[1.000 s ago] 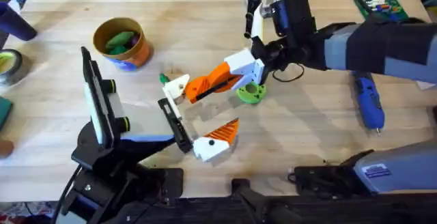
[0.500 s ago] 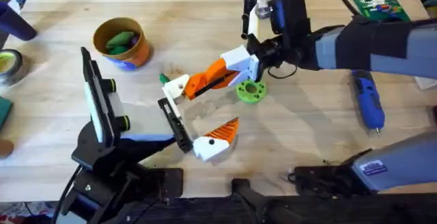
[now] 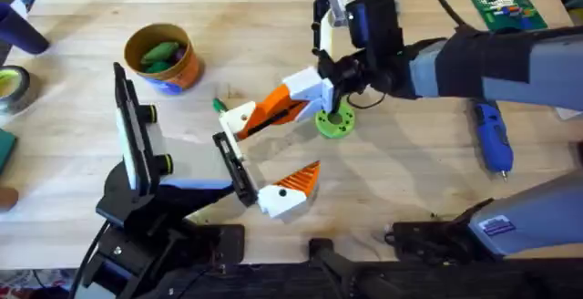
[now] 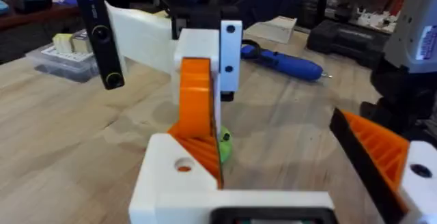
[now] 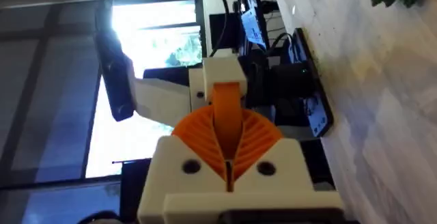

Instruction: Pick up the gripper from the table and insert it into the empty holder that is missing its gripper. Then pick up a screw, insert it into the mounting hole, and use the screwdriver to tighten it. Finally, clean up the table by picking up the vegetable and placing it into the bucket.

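Right fingers [image 3: 260, 117] clenched on gripper [image 3: 239, 118] beside holder [image 3: 233, 164]; left fingers [image 3: 290, 188] spread, holding nothing.

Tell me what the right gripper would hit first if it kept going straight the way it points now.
The right gripper points toward the table's left side. It already appears to hold the white gripper; just beyond lies the black upright holder, probably the first obstacle, though depth is unclear.

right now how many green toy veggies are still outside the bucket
1. The vegetable lies on the wood just beside the gripper held by the right hand, not far from the bucket. Green pieces already sit inside it; the arms may hide others.
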`<state>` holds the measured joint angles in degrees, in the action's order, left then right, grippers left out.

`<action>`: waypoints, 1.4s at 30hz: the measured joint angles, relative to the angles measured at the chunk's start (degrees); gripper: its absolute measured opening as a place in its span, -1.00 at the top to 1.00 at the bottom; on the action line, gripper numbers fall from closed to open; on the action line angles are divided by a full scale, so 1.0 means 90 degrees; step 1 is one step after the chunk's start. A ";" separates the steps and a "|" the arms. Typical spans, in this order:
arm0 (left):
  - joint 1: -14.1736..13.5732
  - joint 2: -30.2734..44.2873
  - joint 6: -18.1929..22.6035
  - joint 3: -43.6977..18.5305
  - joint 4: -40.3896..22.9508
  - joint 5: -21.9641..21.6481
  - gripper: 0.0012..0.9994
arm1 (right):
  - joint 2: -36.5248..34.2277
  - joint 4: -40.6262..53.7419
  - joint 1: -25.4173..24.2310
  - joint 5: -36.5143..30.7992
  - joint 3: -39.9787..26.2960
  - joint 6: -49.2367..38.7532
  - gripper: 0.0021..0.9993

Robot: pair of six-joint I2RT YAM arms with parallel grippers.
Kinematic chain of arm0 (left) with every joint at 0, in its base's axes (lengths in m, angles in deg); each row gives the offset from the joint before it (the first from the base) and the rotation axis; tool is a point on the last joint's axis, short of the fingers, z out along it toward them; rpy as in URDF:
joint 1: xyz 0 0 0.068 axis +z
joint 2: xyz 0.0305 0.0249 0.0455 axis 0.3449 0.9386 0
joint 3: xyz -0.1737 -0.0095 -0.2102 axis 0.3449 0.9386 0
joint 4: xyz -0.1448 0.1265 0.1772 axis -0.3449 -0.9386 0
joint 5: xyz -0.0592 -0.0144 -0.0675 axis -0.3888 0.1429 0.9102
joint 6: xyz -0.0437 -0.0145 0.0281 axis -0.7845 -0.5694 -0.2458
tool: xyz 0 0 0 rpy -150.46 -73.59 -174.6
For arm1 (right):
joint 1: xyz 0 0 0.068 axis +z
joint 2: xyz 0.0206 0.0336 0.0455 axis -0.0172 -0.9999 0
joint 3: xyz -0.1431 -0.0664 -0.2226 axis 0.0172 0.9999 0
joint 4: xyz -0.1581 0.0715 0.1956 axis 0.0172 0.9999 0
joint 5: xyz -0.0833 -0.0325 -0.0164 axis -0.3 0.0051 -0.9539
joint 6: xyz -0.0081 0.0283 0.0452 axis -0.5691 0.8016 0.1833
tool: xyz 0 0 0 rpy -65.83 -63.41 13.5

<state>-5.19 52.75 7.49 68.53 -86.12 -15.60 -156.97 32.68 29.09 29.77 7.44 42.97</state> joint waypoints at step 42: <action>-0.0109 0.0000 0.0176 -0.0007 -0.0038 0.0385 -0.98 | -0.0136 -0.1818 0.0392 -0.0601 0.0010 0.1200 -0.66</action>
<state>-6.17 52.75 9.07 68.47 -86.47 -12.14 -158.19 16.32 32.61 24.37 7.53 53.78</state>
